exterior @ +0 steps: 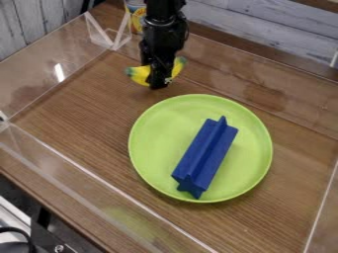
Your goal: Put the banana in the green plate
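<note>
The small yellow banana point(141, 74) with greenish tips lies on the wooden tabletop just beyond the far-left rim of the green plate point(158, 148). My black gripper point(157, 77) points straight down onto it and is shut on the banana, covering its middle. The banana's ends stick out on either side of the fingers. It sits low at the table surface, outside the plate.
A long blue block point(205, 156) lies across the middle of the plate. Clear acrylic walls point(53, 69) enclose the wooden table point(79, 128) on all sides. A yellow object point(133, 17) shows behind the arm at the back.
</note>
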### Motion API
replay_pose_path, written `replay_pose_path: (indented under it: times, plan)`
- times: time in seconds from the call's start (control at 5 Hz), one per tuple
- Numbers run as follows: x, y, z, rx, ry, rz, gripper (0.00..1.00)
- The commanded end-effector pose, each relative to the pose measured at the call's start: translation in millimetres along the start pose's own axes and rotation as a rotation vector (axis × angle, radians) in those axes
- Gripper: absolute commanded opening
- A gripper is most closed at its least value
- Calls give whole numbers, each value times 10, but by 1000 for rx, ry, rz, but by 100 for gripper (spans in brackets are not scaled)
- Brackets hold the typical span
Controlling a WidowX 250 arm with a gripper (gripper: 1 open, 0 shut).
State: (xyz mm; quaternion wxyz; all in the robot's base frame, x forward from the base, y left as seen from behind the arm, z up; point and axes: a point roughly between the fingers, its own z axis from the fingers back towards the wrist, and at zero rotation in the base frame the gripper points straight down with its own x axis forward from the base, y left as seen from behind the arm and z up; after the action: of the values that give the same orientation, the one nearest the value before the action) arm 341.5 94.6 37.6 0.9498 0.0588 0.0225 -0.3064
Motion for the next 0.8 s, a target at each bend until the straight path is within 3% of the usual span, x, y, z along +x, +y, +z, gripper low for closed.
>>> replay_pose_path:
  times: [0.0, 0.6]
  plan:
    - [31, 16, 318, 57, -46, 10, 0]
    - [-100, -437, 634, 31, -54, 33, 0]
